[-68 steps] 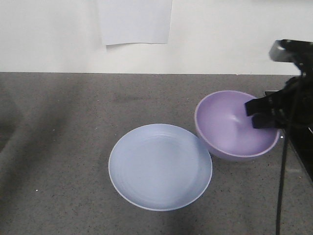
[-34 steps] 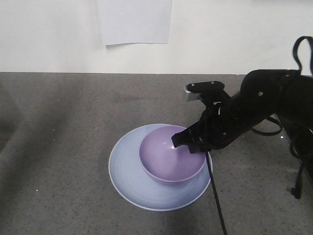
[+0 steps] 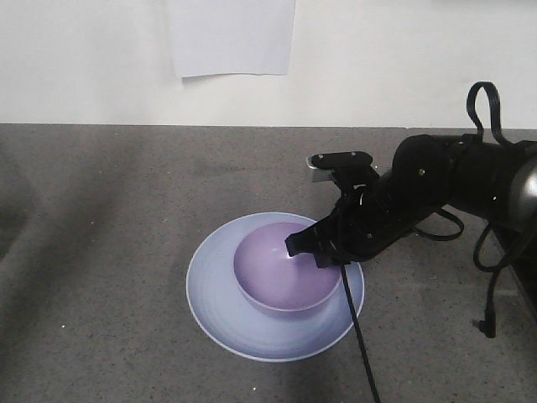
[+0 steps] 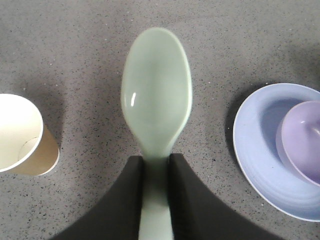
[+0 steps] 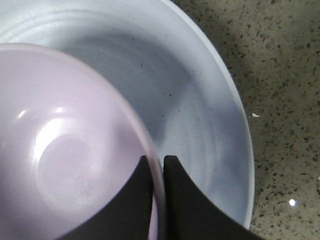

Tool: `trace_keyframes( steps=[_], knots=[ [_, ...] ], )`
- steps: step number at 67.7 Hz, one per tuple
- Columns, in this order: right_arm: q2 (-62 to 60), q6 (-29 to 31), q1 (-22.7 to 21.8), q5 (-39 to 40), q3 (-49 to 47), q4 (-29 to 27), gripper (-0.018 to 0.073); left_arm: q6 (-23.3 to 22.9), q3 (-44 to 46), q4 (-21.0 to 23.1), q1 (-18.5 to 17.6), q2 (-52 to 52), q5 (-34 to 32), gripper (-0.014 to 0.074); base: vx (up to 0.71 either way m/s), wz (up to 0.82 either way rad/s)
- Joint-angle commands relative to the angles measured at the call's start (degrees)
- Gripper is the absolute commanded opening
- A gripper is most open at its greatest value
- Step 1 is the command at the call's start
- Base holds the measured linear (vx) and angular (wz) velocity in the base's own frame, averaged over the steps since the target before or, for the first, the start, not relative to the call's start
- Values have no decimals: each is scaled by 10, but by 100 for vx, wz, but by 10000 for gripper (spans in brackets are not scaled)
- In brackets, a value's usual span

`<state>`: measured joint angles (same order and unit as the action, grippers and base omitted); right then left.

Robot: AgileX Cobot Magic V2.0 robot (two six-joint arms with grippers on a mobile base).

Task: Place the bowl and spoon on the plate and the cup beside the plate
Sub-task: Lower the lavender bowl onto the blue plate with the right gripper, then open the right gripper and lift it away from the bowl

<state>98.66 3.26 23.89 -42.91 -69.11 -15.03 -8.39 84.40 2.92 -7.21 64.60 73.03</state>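
A grey speckled countertop [image 3: 101, 210] with a round, shallow, pale blue-lavender plate [image 3: 252, 332] lying on it. A small glossy lavender bowl [image 3: 277, 273] stands upright within the plate's rim, set a little towards the plate's far right side rather than at its middle.

A black robot arm [image 3: 436, 185] reaches in from the right of the plate. The right gripper [image 5: 157, 161] pinches the bowl's thin wall at the rim, with one dark finger inside the bowl and the other outside it, over the plate's bare right part. A black cable [image 3: 357, 336] hangs from this arm across the plate's right edge.

In the left wrist view, the left gripper [image 4: 156, 165] is closed on the handle of a pale mint-green spoon [image 4: 156, 95]. The oval scoop faces hollow side up and points away from the gripper, over bare countertop to the left of the plate and apart from it. A brown paper cup [image 4: 22, 132] with a white inside stands farther left of the plate, beyond the spoon, touching neither.

A white sheet of paper [image 3: 231, 38] hangs on the pale wall beyond the plate
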Motion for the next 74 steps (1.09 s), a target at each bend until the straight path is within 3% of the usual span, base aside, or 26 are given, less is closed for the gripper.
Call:
trace_keyframes(
  steps=[1,11,30,39,57,74],
  knots=[
    [-20,2,-1,25,-16,-7,38,0,12,5,-3,-9,-14,-6,0,0],
    [-22,4,-1,25,-16,-6,130,0,12,5,-3,-9,-14,-6,0,0],
    [-24,0,-2,25,-18,-6,437,0,12,5,-3,-9,-17,-6,0,0],
    [-26,-8,-2,25,-18,-5,537,0,12,5,-3,-9,-16,-6,0,0],
    [-80,-18,-2,21,-18,10,559,0,12,5,-3,-9,-17,-6,0,0],
    [-170,-61,-2,-38,-18,88,559,0,12,9,-3,-9,-16,-6,0,0]
  ],
)
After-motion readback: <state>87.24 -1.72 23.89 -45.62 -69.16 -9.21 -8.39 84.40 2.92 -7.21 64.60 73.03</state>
